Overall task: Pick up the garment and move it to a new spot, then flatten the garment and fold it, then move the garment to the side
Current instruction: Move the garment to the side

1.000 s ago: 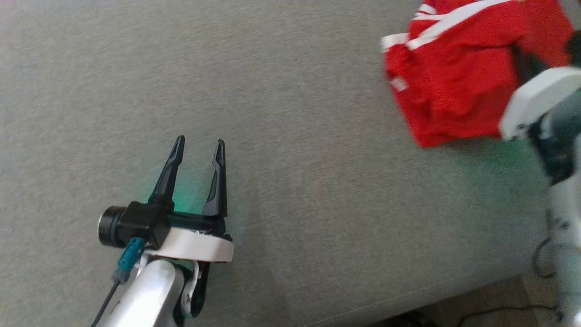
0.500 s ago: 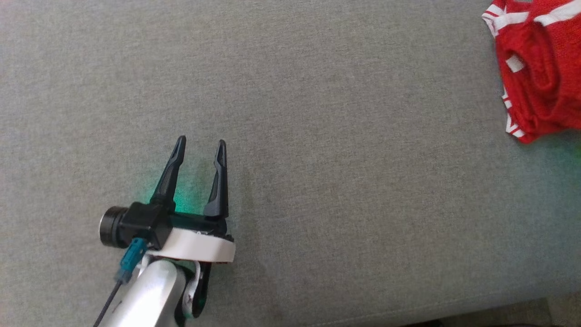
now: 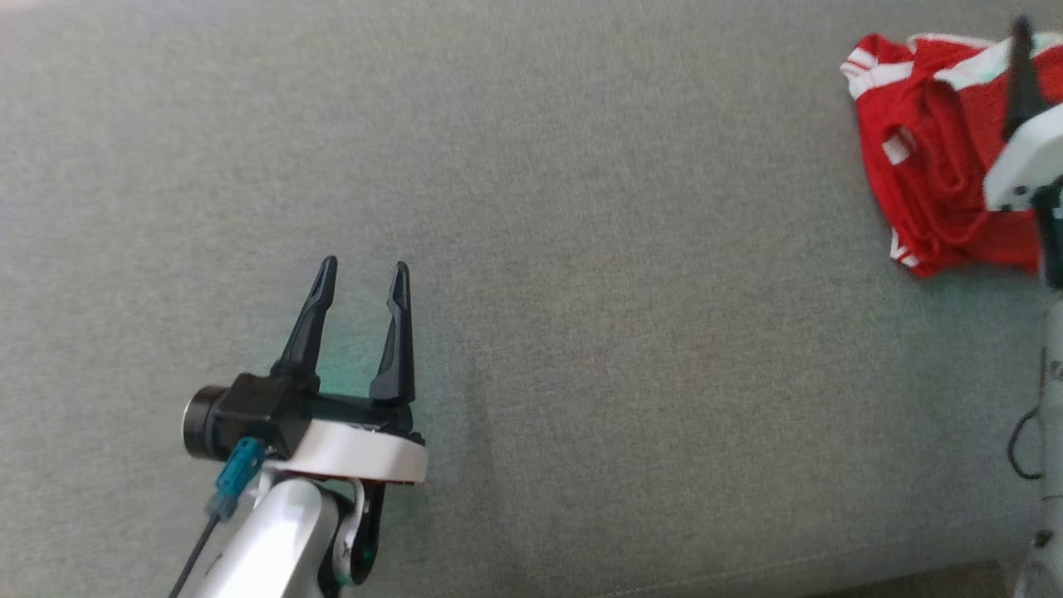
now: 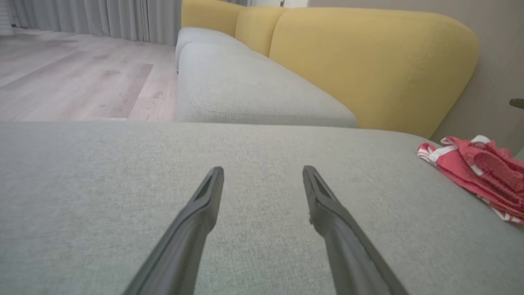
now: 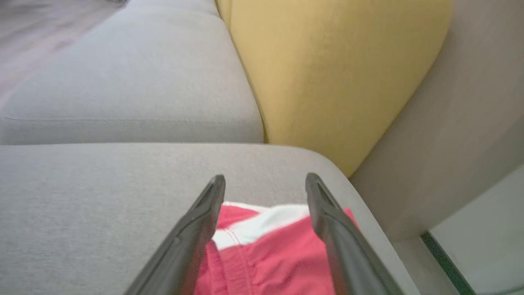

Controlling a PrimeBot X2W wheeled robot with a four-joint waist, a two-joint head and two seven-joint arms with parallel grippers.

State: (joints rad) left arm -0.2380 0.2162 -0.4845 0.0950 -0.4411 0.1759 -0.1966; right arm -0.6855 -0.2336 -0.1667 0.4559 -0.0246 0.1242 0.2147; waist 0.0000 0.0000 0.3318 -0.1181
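Observation:
The garment [image 3: 930, 174], red with white stripes, lies loosely folded at the far right of the grey sofa seat [image 3: 623, 291]. Over it hovers my right gripper [image 5: 265, 180], open, with the red and white cloth [image 5: 266, 246] lying below and between its fingers. In the head view, one dark finger [image 3: 1020, 75] of that gripper rises above its white wrist at the right edge. My left gripper [image 3: 365, 266] is open above bare seat at the lower left, well apart from the garment [image 4: 479, 168]. Nothing sits between my left gripper's [image 4: 263, 170] fingers.
Yellow back cushions [image 4: 368, 61] stand behind the seat, and a second grey seat cushion [image 4: 245, 82] adjoins it. Wooden floor [image 4: 73, 78] and curtains lie beyond. The garment sits near the seat's rounded corner [image 5: 348, 184]. A dark cable [image 3: 1021, 448] hangs by my right arm.
My right gripper has opened and let go of the garment, which now rests on the seat. The head camera has shifted. My left gripper has moved only a little.

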